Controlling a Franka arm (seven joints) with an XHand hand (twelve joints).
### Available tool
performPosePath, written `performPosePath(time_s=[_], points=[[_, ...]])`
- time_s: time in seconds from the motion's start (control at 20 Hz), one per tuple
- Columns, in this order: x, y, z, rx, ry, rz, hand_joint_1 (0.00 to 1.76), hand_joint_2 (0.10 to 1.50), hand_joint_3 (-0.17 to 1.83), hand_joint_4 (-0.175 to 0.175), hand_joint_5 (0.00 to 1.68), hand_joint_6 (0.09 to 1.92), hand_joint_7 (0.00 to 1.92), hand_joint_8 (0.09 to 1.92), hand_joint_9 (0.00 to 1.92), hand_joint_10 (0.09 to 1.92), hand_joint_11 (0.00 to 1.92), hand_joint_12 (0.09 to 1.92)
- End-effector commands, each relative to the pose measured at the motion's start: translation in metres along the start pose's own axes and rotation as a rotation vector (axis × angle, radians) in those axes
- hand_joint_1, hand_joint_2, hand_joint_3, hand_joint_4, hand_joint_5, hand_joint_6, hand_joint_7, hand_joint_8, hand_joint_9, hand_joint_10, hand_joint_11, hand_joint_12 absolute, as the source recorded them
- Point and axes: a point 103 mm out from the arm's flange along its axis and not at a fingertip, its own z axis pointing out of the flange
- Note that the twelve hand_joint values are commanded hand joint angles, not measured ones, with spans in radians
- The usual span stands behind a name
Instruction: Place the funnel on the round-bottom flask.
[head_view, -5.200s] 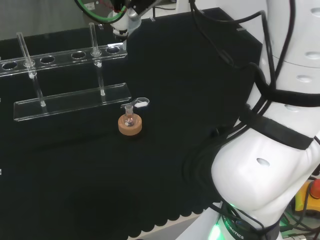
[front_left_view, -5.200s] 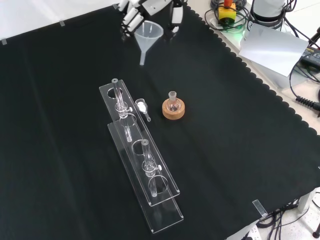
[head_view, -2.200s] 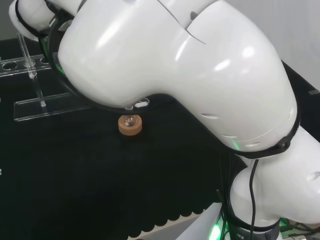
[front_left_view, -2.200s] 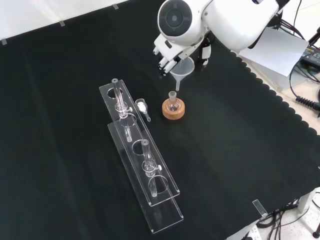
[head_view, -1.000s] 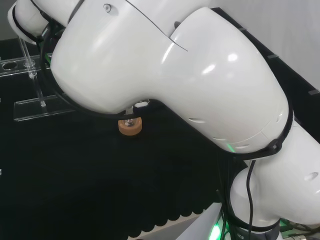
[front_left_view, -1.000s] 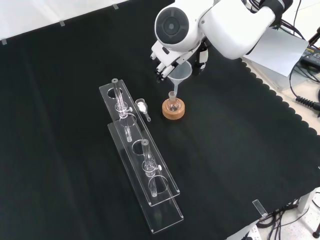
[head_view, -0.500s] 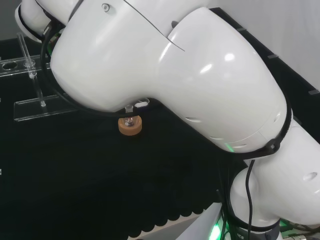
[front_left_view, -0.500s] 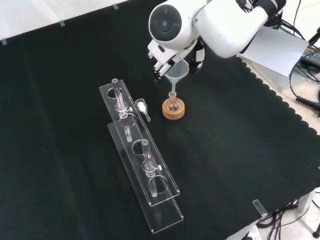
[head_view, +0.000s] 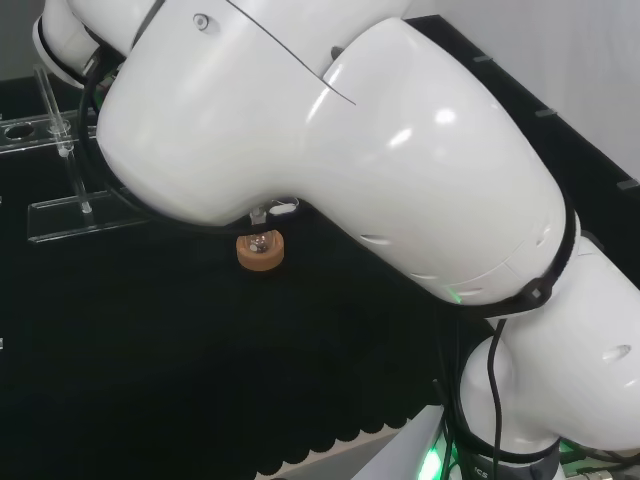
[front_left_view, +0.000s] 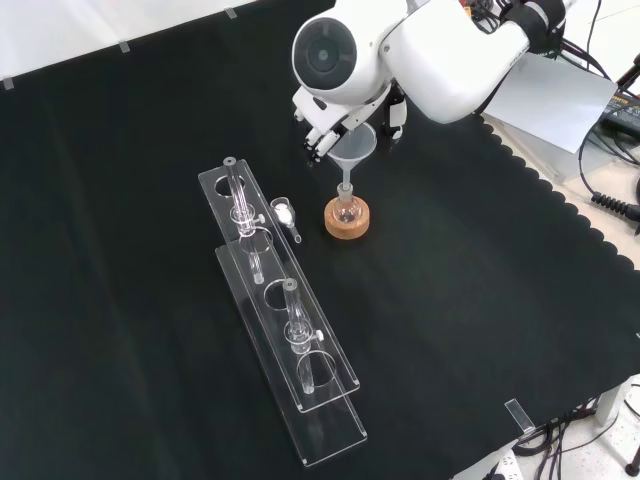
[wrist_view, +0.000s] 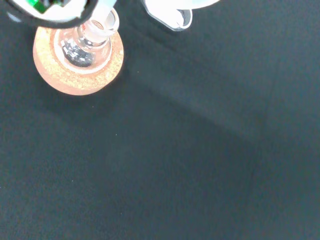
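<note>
We see the hand with fingers curled round the clear conical funnel, stem down at the neck of the small glass round-bottom flask on its cork ring; in the wrist view the flask's contents are unclear.

text: none legible | labels/nos.: none | signs: none | all 3 views checked

Black-clothed bench: acrylic rack, cork stand, small glass scoop with white powder.
</note>
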Motion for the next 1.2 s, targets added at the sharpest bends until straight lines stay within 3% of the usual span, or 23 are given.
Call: performPosePath(time_s=[0.05,1.2], points=[[-0.001,0.003,0.001,0.005,0.001,-0.003,0.82,0.77,0.65,-0.029,0.51,0.55,0.57,0.67,1.01,0.44,0.64,1.27],[0.000,0.013,0.010,0.019,0.018,-0.017,0.82,0.77,0.65,-0.030,0.51,0.55,0.57,0.67,1.01,0.44,0.64,1.27]])
